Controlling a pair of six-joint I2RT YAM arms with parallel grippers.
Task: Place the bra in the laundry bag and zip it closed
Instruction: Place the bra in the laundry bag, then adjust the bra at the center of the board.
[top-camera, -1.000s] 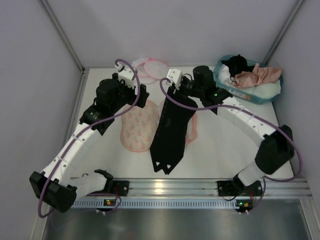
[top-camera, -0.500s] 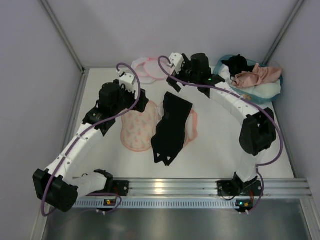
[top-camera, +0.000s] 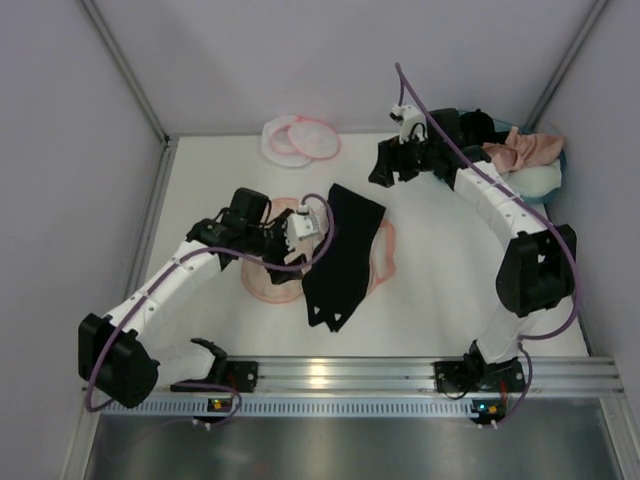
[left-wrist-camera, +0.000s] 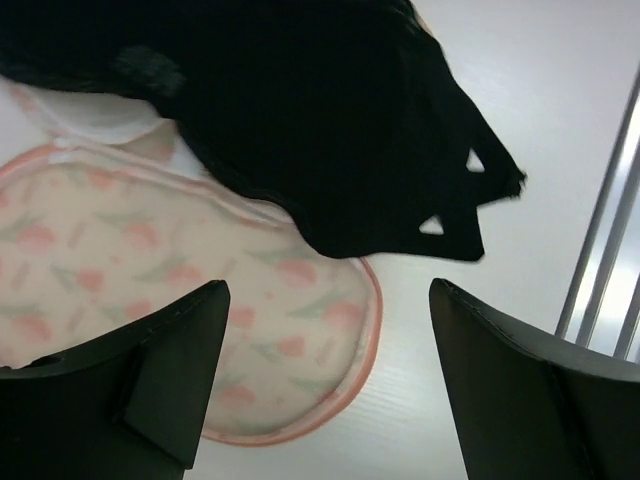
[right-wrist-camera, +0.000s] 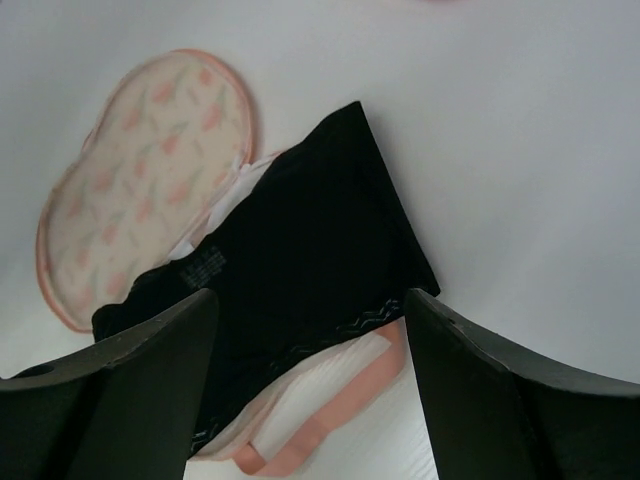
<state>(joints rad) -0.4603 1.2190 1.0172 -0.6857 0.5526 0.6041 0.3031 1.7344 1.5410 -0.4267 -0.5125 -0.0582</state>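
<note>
The salmon-pink garment lies crumpled in the teal basket at the back right. Against the back wall lies a piece of white mesh with a pink rim, spread as two discs. My right gripper hovers open and empty between mesh and basket; its own view looks down on the black bra. My left gripper is open and empty, low over the orange-printed laundry bag, beside the black bra. Neither gripper touches the bra or the bag.
The black bra lies mid-table across the printed, pink-trimmed laundry bag. The basket also holds a dark item and white cloth. A metal rail runs along the near edge.
My right gripper opened and let go of the black bra, which dropped flat onto the table, then drew back toward the basket. My left arm swung nearer and rightward over the printed bag.
</note>
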